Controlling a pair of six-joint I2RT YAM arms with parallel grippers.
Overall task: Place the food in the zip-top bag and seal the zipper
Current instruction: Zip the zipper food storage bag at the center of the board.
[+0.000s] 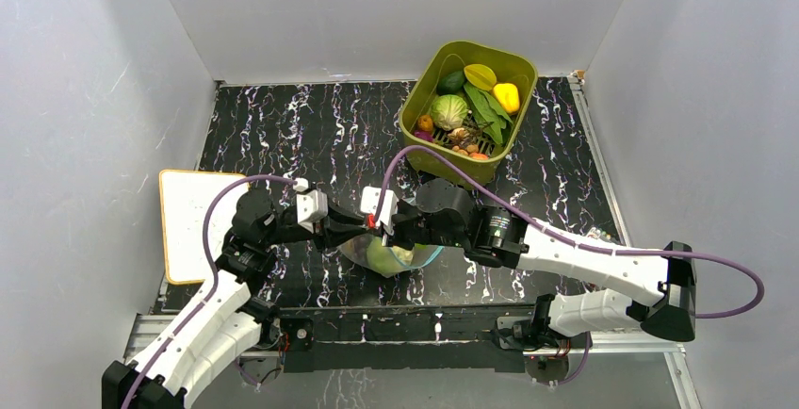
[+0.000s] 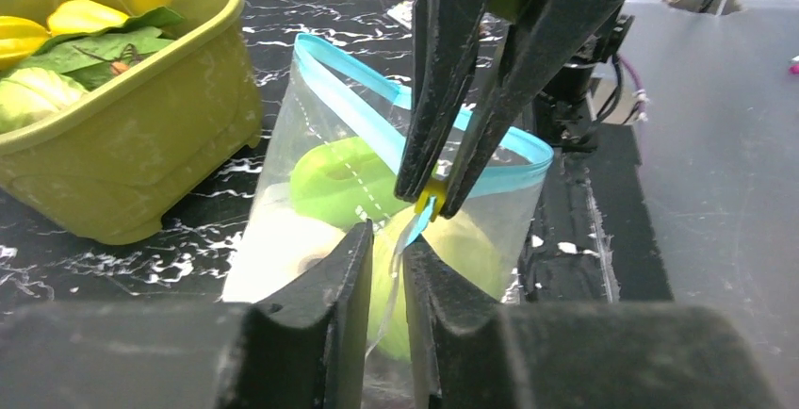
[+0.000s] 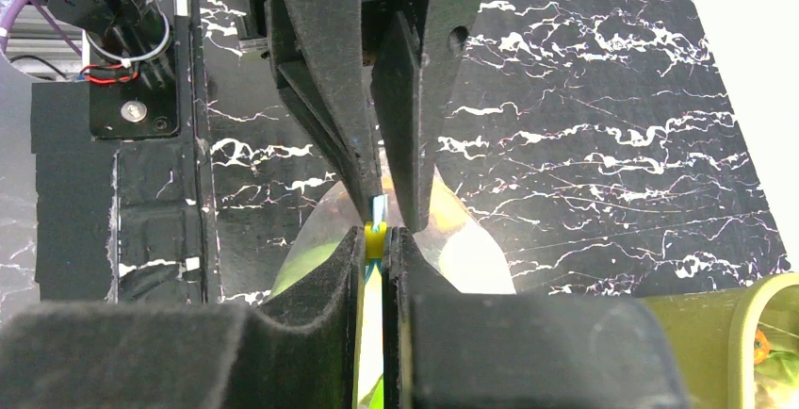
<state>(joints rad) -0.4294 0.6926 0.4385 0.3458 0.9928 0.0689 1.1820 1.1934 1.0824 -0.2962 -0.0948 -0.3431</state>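
The clear zip-top bag (image 1: pixel 419 256) stands between the two arms with green and pale food (image 2: pixel 339 178) inside. Its light blue zipper (image 2: pixel 353 107) gapes open in a loop along the top. My left gripper (image 2: pixel 391 249) is shut on the bag's near top edge, where thin film and the blue strip end run between its fingers. My right gripper (image 3: pixel 375 239) is shut on the small yellow slider (image 2: pixel 431 197) at that same end of the zipper, tip to tip with the left gripper (image 1: pixel 363 225). More food, including a green cabbage (image 1: pixel 450 110), lies in the tub.
The olive-green tub (image 1: pixel 516 68) stands at the back right, to the left of the bag in the left wrist view (image 2: pixel 160 136). A white board (image 1: pixel 188 225) lies at the table's left edge. Grey walls enclose the table on three sides.
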